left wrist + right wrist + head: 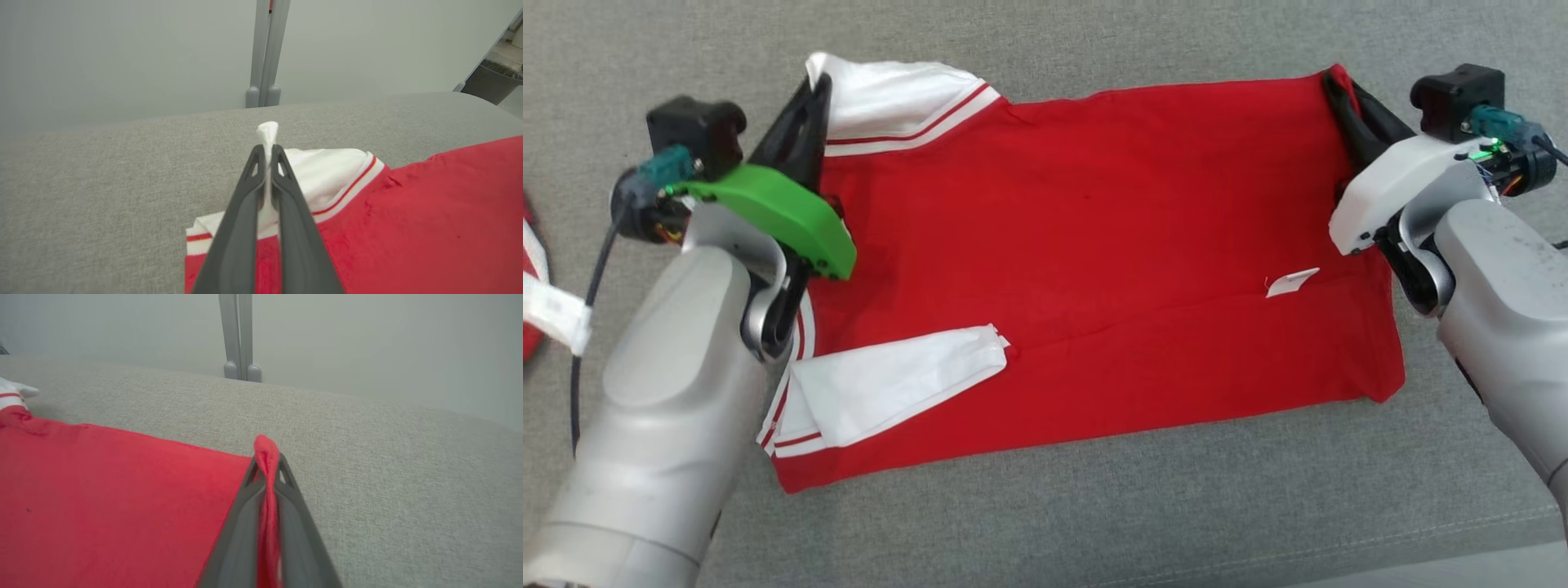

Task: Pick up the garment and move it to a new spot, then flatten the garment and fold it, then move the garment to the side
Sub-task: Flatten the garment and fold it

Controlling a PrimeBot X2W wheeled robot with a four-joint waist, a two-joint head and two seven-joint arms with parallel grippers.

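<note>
Pinching the garment (pixel 1094 245) at its two far corners, both end effectors have their dark fingers pressed together on cloth. The left end effector (pixel 818 86) clamps a white fold of the upper sleeve (pixel 890 98). In the left wrist view a tuft of white fabric pokes out past its closed tips (pixel 267 150), and the red-striped white sleeve lies just right of the fingers. The right end effector (pixel 1334 80) nips the red hem corner. In the right wrist view a ridge of red cloth runs up between the fingers and stands out above the tips (pixel 267 457).

The garment, a red shirt with white sleeves, lies spread between the two end effectors on the grey fabric surface (pixel 1094 506). Its far edge runs fairly straight from one grip to the other, and its body lies nearer the robot than both sets of fingertips. The lower sleeve (pixel 890 392) is folded in over the red body, behind the left end effector and near the green wrist cover (pixel 784 216). A small white label (pixel 1292 282) sits on the red cloth behind the right end effector, near the white wrist cover (pixel 1396 184). Outside the left arm lies another red-and-white cloth (pixel 547 310). Beyond both end effectors a grey post (pixel 267 53) stands against a pale wall (pixel 122 53).
</note>
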